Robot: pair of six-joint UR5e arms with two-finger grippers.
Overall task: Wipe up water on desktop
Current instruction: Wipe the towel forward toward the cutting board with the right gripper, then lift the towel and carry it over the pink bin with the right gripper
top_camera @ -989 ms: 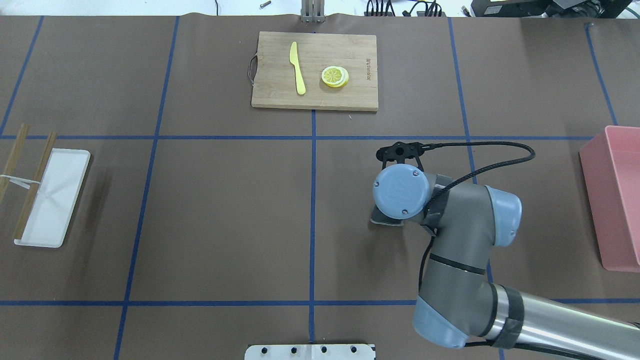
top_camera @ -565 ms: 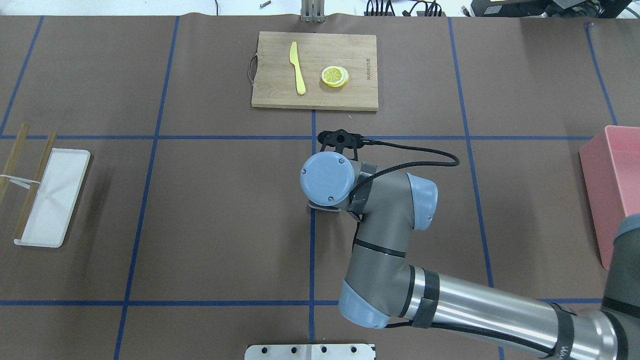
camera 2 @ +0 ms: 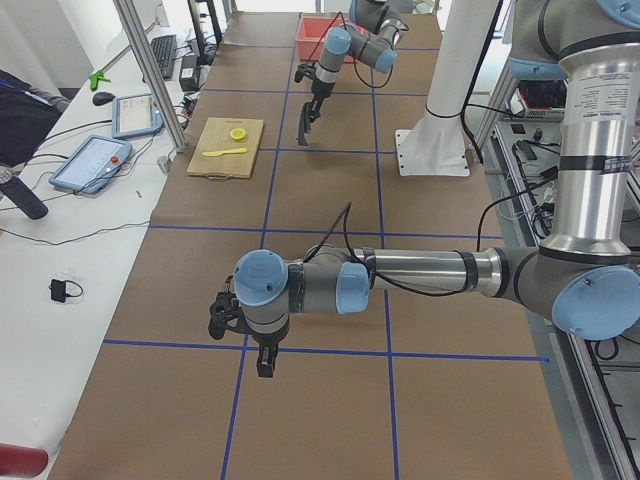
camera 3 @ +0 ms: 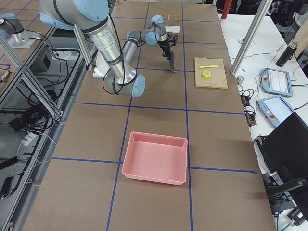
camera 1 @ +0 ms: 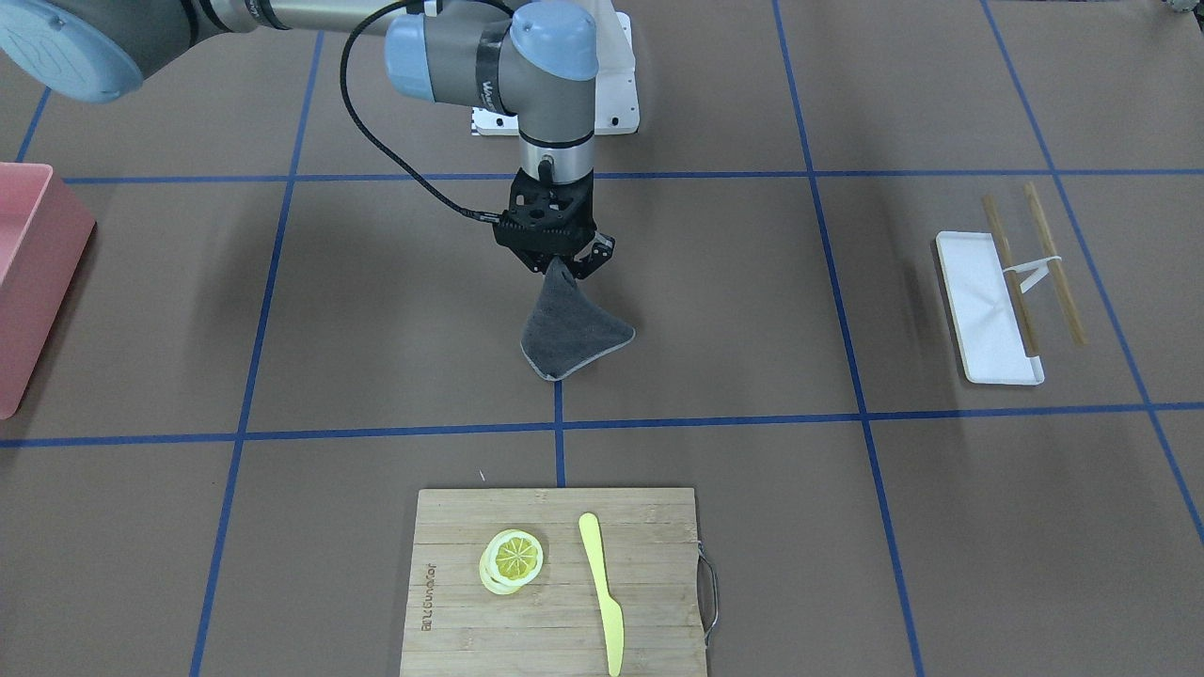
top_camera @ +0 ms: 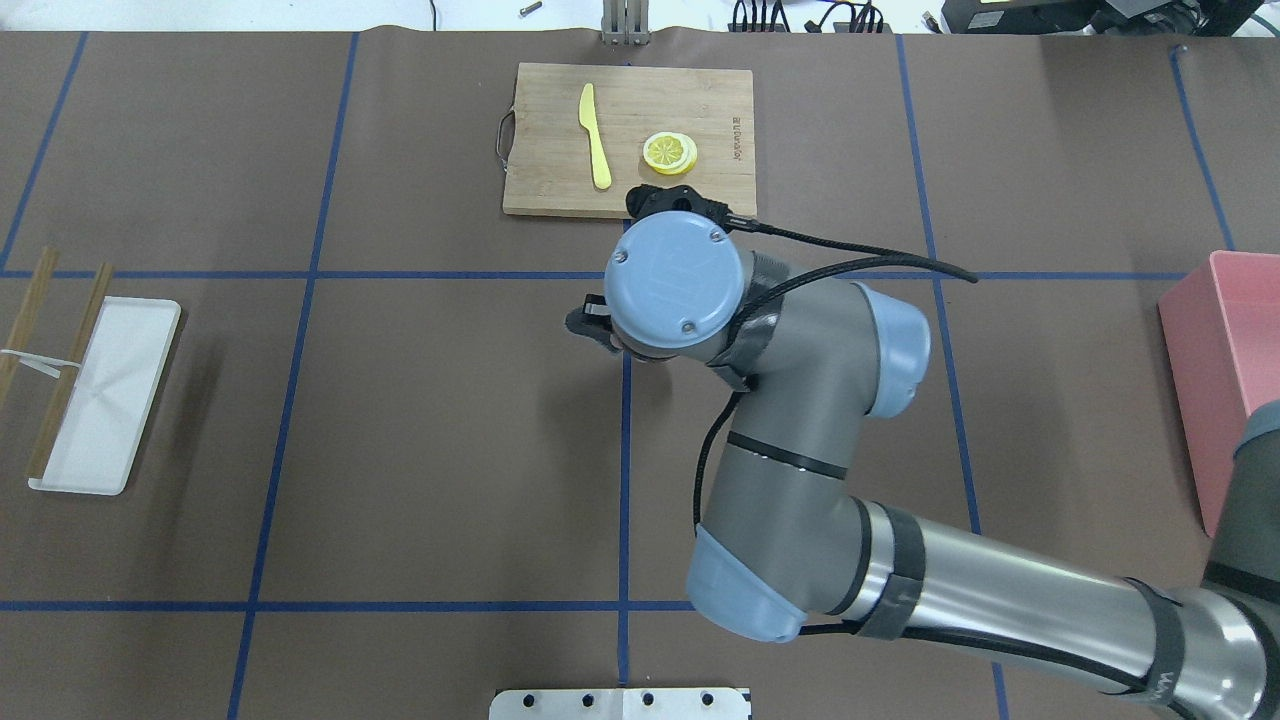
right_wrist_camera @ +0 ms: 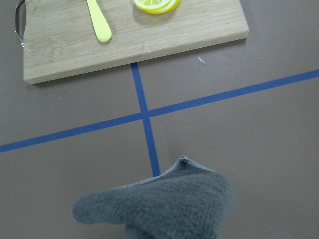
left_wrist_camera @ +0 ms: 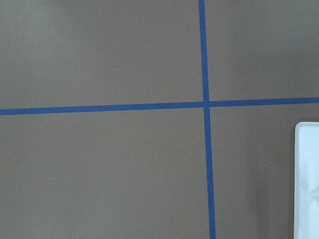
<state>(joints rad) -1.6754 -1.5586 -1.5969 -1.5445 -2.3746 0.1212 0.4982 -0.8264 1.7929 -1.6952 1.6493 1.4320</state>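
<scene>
The desktop (camera 1: 376, 310) is a matte brown surface with blue tape lines; no water shows on it. My right gripper (camera 1: 562, 259) points down over the centre and is shut on one corner of a grey cloth (camera 1: 572, 331). The cloth hangs as a triangle and its lower edge rests on the desktop near the tape crossing. In the overhead view my wrist hides most of the cloth (top_camera: 583, 322). The right wrist view shows the cloth (right_wrist_camera: 164, 204) close up. My left gripper (camera 2: 262, 362) shows only in the exterior left view, high over the desktop; I cannot tell its state.
A bamboo cutting board (top_camera: 540, 180) with a yellow knife (top_camera: 596, 140) and lemon slices (top_camera: 670, 153) lies just beyond the cloth. A pink bin (top_camera: 1235, 390) stands at the right edge. A white tray (top_camera: 105, 395) with chopsticks (top_camera: 68, 370) lies at the left.
My right arm has swept the cloth left across the desktop, then away from me towards the cutting board, and the wrist now looks higher.
</scene>
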